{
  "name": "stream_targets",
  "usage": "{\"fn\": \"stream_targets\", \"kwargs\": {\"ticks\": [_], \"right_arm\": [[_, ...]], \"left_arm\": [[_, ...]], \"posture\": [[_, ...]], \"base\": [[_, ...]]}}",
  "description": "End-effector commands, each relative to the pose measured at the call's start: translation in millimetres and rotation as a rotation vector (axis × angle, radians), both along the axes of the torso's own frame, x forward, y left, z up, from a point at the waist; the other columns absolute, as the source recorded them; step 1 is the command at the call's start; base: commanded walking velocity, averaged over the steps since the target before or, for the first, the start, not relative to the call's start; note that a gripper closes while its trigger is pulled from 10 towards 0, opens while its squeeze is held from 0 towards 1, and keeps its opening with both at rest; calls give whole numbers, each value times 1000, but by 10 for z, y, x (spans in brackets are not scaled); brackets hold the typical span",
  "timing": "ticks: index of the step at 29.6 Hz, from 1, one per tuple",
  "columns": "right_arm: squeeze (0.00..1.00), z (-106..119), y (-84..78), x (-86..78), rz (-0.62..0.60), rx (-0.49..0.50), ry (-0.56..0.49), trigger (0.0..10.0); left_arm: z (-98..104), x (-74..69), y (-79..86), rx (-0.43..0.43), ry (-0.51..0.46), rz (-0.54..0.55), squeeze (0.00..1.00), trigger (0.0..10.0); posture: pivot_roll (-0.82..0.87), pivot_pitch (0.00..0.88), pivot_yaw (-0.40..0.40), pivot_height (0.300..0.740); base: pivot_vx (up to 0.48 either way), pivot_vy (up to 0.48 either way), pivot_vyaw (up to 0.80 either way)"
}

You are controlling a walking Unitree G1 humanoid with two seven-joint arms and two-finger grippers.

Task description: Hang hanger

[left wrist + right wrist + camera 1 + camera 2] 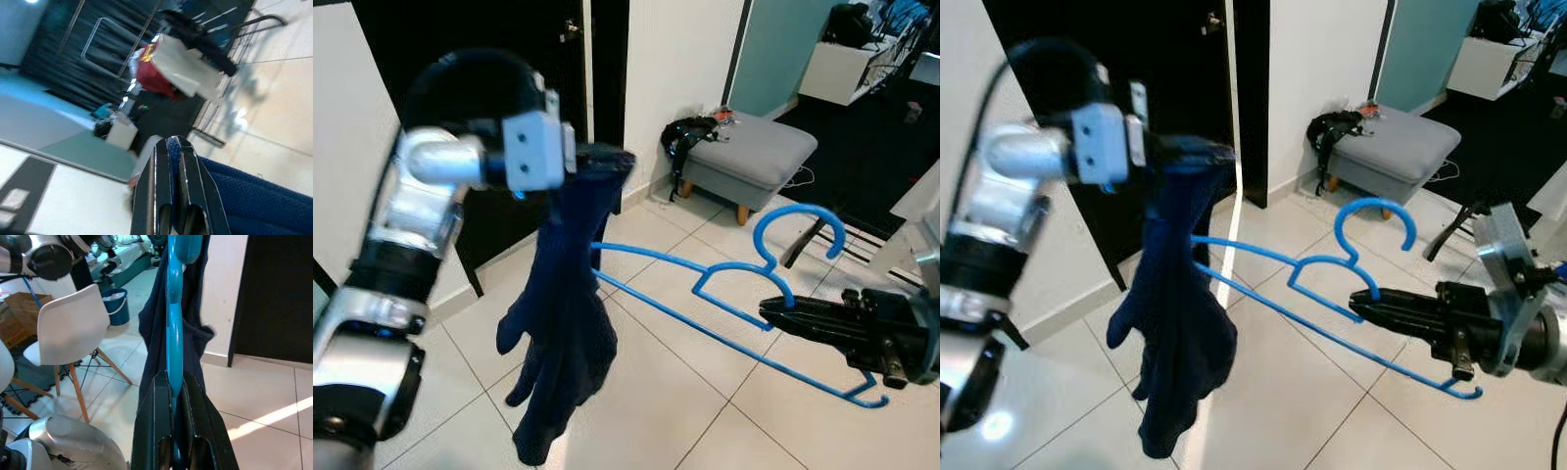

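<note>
Though limp, knit garment [563, 323] beside wiry hanger [724, 294]

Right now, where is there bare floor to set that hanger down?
Bare tile lies under the hanger, between the hanging cloth and the right gripper. More lies toward the stool. It is crowded by the stool, where a bag and cables sit.
</note>
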State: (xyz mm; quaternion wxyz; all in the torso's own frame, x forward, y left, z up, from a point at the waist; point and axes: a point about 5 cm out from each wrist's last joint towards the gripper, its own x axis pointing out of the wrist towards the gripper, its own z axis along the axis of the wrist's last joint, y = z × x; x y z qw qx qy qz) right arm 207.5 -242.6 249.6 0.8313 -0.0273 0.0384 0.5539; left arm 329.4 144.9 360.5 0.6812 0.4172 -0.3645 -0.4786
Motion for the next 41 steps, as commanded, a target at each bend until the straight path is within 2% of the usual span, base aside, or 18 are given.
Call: {"fn": "stream_targets", "kwargs": {"ticks": [1,6,10,15,20,27,31,34,37,41], "right_arm": [[0,24,3,-43,3,4,-13,10000],[0,35,-23,-50,-12,10,-16,10000],[0,57,-17,-23,-17,11,-32,10000],[0,79,-3,-4,-21,15,-48,10000],[0,81,5,9,-30,14,-56,10000],[0,61,-37,7,-68,-10,-49,10000],[0,-35,-40,-16,-77,-51,-5,10000],[0,-69,-36,-26,-76,-68,11,10000],[0,-142,-54,-28,-99,-130,41,10000],[0,-140,-76,-16,-120,-144,35,10000]], "left_arm": [[115,-54,65,-21,-34,-23,0,10000],[147,-117,67,15,-73,-62,0,10000],[24,-316,-140,53,13,-280,0,10000],[-83,-357,-225,90,61,-338,0,10000],[-173,-292,-205,117,68,-299,0,10000],[-80,-211,-70,98,56,-201,0,10000],[19,-90,34,49,45,-64,0,10000],[30,-56,53,41,43,-29,0,10000],[16,12,72,32,53,35,0,10000],[19,39,85,23,63,61,0,10000]], "posture": [[-70,57,12,740],[-72,58,13,740],[-71,53,14,740],[-72,52,16,740],[-79,49,16,740],[-80,46,16,740],[-82,43,18,740],[-83,43,16,740],[-85,42,17,740],[-87,43,18,740]], "base": [[0,0,0],[0,0,0],[0,0,0],[0,0,0],[0,0,0],[0,0,0],[0,0,0],[0,0,0],[0,0,0],[0,0,0]]}}
